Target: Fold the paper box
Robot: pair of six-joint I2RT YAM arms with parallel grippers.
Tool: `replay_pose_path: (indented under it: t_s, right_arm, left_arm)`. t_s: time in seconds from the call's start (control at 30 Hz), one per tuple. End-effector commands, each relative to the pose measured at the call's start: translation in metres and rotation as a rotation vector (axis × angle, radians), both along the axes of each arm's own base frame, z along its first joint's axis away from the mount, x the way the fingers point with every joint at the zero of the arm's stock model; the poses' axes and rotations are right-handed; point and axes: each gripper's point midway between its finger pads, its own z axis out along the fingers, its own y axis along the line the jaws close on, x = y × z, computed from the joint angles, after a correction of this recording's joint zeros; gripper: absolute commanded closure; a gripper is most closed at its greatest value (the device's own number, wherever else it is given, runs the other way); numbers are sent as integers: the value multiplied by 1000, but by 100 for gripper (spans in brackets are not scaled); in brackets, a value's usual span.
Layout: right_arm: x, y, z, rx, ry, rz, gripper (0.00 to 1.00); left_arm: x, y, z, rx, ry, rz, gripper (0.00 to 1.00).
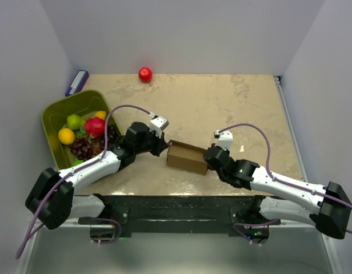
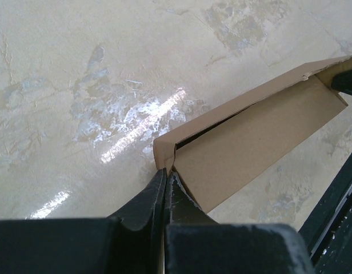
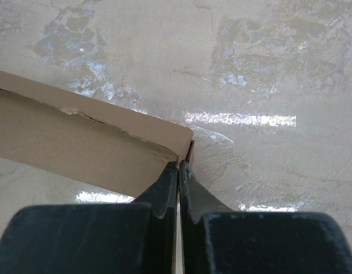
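open table (image 1: 233, 103) beyond paper box (image 1: 187, 157), green bin (image 1: 84, 103) walls off left side

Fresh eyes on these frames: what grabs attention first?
The brown paper box in the middle of the table, with the left gripper and right gripper each shut on an opposite end of it. Next, the green bin of bright fruit at the left edge, and a lone red fruit by the back wall.

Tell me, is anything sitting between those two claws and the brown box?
Nothing visible does. The left claw is shut at the left end of the paper box, the right claw at its right end, each seemingly pinching a cardboard corner.
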Motion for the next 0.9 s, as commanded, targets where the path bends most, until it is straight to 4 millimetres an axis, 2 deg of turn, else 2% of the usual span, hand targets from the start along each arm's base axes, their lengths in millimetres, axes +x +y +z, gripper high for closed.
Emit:
replay_pose_path:
  t_s: [0.0,0.27,0.4,0.6,0.73,0.87]
  right_arm:
    - [-6,2,-4,43,20,-13,100]
    - [-12,-1,-12,74,51,-45,85]
    - [-15,1,-17,89,75,-48,74]
    - [-19,4,-22,146,89,-51,64]
    - [-21,7,-24,170,94,-46,61]
    - [-20,11,-26,191,91,-37,68]
  left_arm:
    - [4,-5,13,-55,-23,18,100]
    - [0,-2,15,-69,-41,17,100]
    - [-2,-1,15,-81,-44,21,100]
    - [-6,-1,16,-103,-41,21,100]
    - [-6,-3,18,-113,-40,17,100]
    - [-6,-3,18,-111,-44,15,100]
